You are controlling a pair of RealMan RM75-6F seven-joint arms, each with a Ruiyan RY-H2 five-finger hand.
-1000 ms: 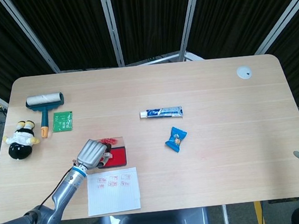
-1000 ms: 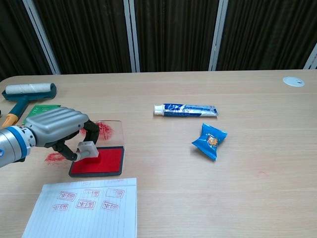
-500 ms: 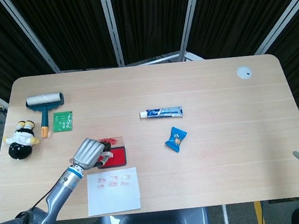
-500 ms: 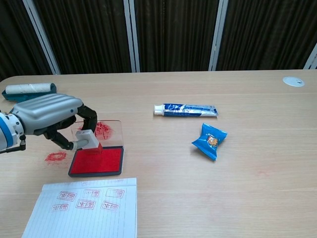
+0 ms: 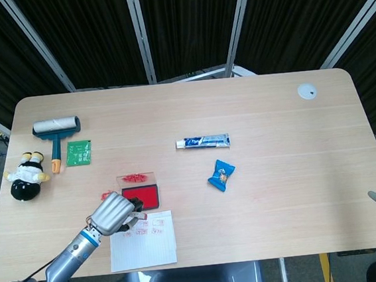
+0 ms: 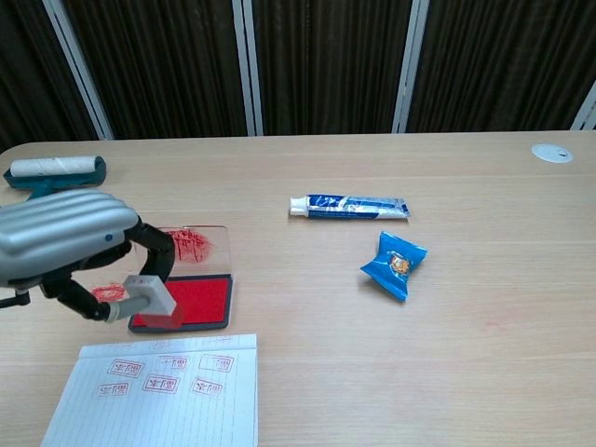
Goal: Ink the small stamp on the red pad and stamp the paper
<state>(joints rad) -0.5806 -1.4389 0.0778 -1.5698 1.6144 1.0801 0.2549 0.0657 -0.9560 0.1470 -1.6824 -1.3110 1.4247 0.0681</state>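
My left hand (image 6: 65,244) (image 5: 114,213) pinches the small stamp (image 6: 149,298), a pale block with a red inked face, in the air above the near left corner of the red pad (image 6: 191,300) (image 5: 147,197). The pad sits in a black tray, with its clear ink-smeared lid (image 6: 191,245) lying behind it. The white lined paper (image 6: 168,396) (image 5: 144,242), carrying several red stamp marks along its top, lies just in front of the pad. In the head view the hand overlaps the paper's upper left corner. My right hand shows only at the right edge of the head view.
A toothpaste tube (image 6: 349,207) and a blue snack packet (image 6: 394,264) lie to the right. A lint roller (image 5: 55,130), a green card (image 5: 78,153) and a penguin plush toy (image 5: 25,177) sit at the far left. A white disc (image 5: 306,91) marks the far right corner.
My left hand has lifted the stamp off the red pad and drawn it toward the near edge, to above the pad's front left corner and the paper's top.
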